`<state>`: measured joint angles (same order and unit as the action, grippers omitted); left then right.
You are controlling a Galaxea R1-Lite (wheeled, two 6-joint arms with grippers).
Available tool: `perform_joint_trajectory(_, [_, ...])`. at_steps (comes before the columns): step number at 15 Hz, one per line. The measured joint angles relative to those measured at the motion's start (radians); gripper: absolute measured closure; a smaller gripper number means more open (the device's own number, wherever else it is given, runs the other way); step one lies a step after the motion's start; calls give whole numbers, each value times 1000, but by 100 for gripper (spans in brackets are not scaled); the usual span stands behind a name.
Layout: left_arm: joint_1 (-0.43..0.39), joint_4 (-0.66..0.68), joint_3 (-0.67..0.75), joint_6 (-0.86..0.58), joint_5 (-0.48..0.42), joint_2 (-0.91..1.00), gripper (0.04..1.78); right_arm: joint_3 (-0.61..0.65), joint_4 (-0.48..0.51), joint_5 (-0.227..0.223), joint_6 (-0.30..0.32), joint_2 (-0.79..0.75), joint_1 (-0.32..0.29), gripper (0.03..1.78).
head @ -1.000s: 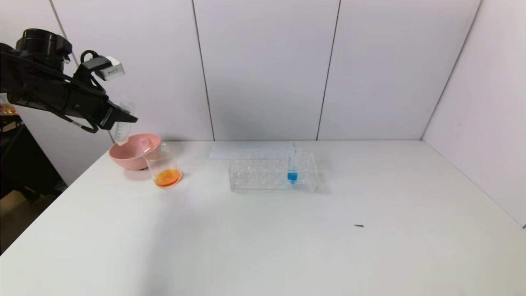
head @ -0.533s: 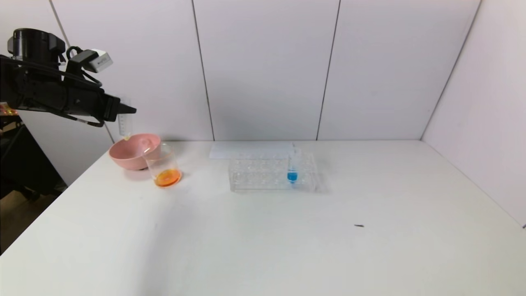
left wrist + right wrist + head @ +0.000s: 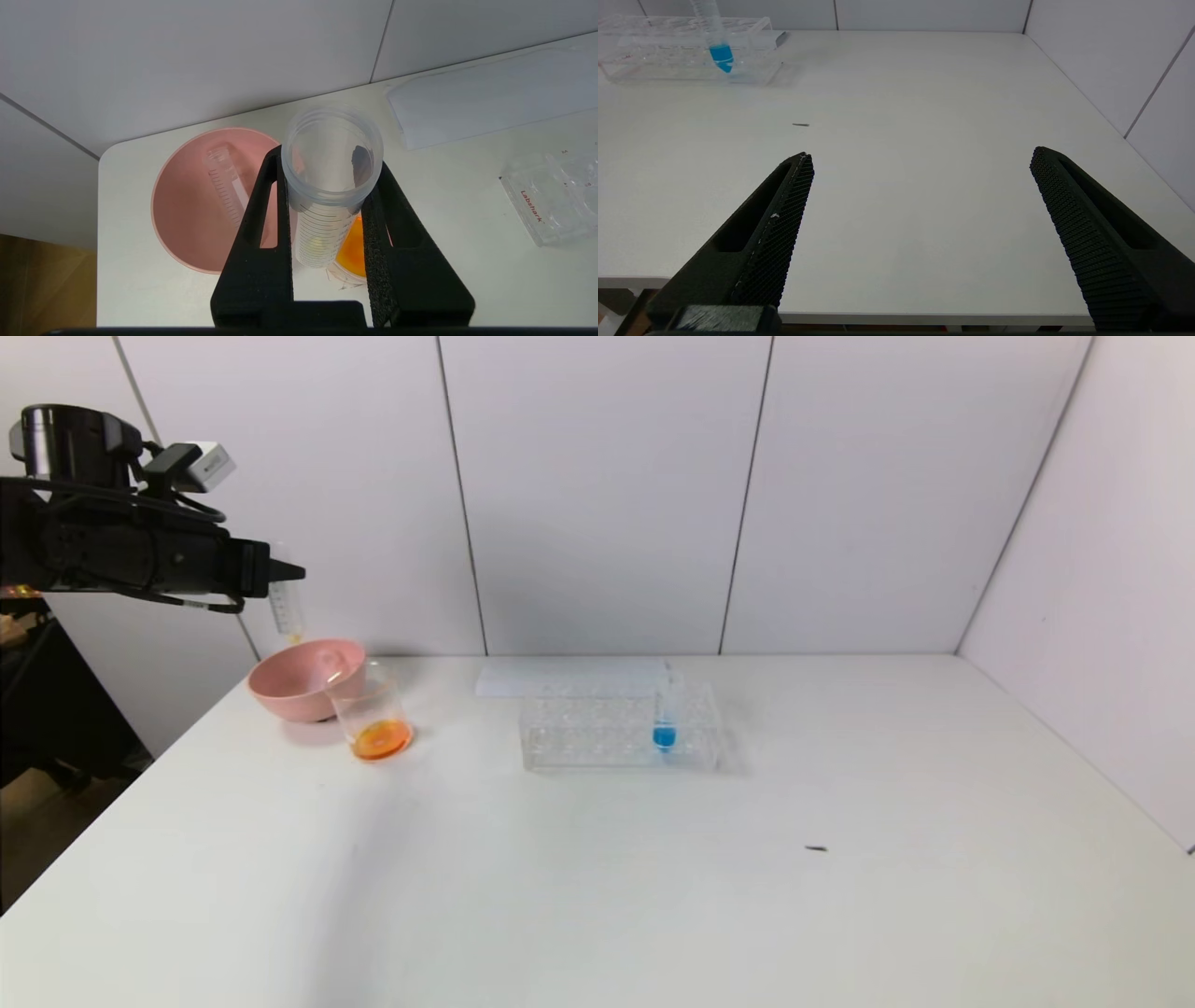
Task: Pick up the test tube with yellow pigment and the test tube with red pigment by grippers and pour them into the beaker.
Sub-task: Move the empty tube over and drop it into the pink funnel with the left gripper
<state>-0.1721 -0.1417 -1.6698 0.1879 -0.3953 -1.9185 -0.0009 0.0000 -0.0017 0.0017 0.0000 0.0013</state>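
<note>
Holding: left end effector [image 3: 327,224] clamped on a clear tube [image 3: 327,196], high above the counter's [image 3: 653,877] far left corner.
Held tube: upright, open mouth up, rounded tip down; faint yellow trace at the tip; hangs over the pink bowl [image 3: 294,681] in the head view, its tip clear of the rim.
Bowl contents: a second clear tube [image 3: 226,182], empty, lying aslant inside.
Beaker [image 3: 373,714]: standing on the counter, touching or just beside the bowl on its right; orange liquid pooled in the bottom.
Rack [image 3: 621,733]: clear, mid-counter, well apart from the beaker; one tube with blue liquid [image 3: 665,714] standing near its right end.
White sheet [image 3: 569,677]: flat behind the rack, against the wall.
Right end effector [image 3: 920,233]: spread wide, empty, low over the counter's near right edge; outside the head view.
Dark speck [image 3: 816,848]: on the counter, right of centre.
</note>
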Motion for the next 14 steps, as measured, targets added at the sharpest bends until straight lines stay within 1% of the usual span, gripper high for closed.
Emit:
perform_joint_trajectory(1, [-1,2,-2,0,10,-10,138,0,0,0,0,0,0,11])
perform_joint_trajectory(4, [-8,34,-10,-4,87,-43,138,0,0,0,0,0,0,11])
perform_joint_trajectory(5, [-10,50,-11,-5,100,-54,138,0,0,0,0,0,0,11])
perform_joint_trajectory(9, [-13,115,-13,-29,101,-100,138,0,0,0,0,0,0,11])
perform_joint_trajectory(14, [-14,151,-15,-37,101,-163,138,0,0,0,0,0,0,11])
